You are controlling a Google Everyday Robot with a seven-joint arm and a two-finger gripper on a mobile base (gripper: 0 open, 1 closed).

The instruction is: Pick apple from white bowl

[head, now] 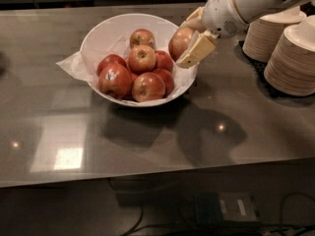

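Pincer: pincer (187, 42) above the right rim of the bowl, closed on a red apple. One beige finger (198, 49) lies across the apple's right side and the other shows at its upper right.
Arm: white robot arm (246, 4) comes in from the upper right corner, wrist angled down-left toward the bowl.
Apple: round red apple, held in the pincer. It sits higher than the rest of the fruit, at the bowl's right side. Cannot tell whether it touches the liner.
Bowl: wide glossy white bowl (106, 36) left of centre on the worktop, upright.
Liner: crumpled white paper liner (71, 65) sticks out over the bowl's left rim.
Other fruit: several red apples piled in the bowl. A dark red apple with a white sticker (114, 80) is at front left, a smaller red apple (141, 58) sits in the middle, and another red apple (142, 37) is at the back.
Right side: two stacks of beige disposable bowls (293, 58), beside each other, near the arm.
Worktop: dark grey glossy worktop (147, 141), with shadows of the bowl and arm falling in front of the bowl.
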